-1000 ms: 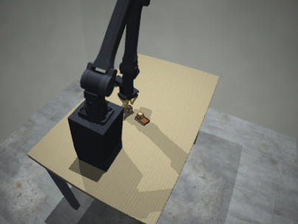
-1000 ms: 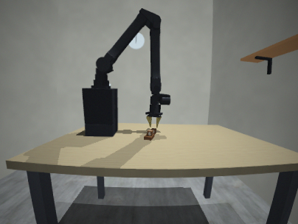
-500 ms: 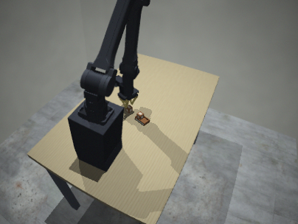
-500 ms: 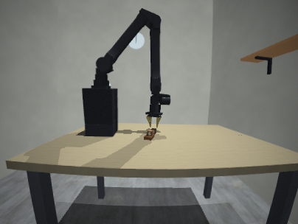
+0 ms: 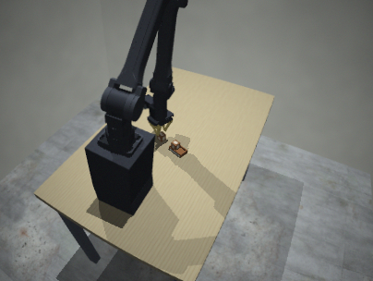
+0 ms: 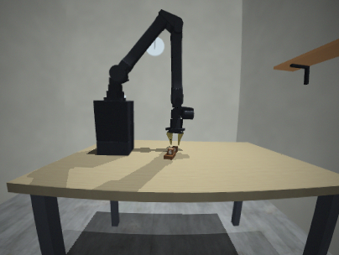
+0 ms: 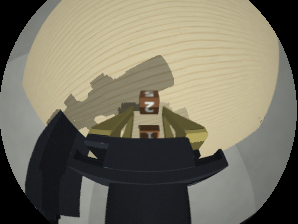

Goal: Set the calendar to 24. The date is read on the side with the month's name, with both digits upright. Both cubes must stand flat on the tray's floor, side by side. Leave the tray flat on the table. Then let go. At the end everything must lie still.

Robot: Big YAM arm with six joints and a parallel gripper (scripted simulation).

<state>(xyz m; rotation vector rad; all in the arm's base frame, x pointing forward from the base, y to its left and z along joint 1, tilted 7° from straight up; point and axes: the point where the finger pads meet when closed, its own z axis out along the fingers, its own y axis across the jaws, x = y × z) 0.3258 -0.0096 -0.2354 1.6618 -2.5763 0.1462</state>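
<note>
Reddish-brown in the top view, the tray (image 5: 183,152) (image 6: 169,158) lies on the pale wooden table (image 5: 222,120) (image 6: 126,176) (image 7: 210,55), one cube (image 5: 175,144) (image 6: 170,152) at one end of it and bare floor beside that; the loose cube (image 5: 162,137) (image 6: 175,148) sits just outside, near the gripper (image 5: 161,132) (image 6: 174,144) (image 7: 147,110); in the exterior view the arm reaches straight down, its fingers parted above the loose cube, and I judge the step to be lining up to pick it; in the wrist view the fingers stand partly spread, gripping nothing, with a cube showing a 2 (image 7: 149,103) ahead and a partly hidden cube (image 7: 149,133) nearer the palm; whether either face will give the right date I cannot tell; the next move probably calls for a square, centred descent and gentle closing, then any turning needed before placing it in the free half.
</note>
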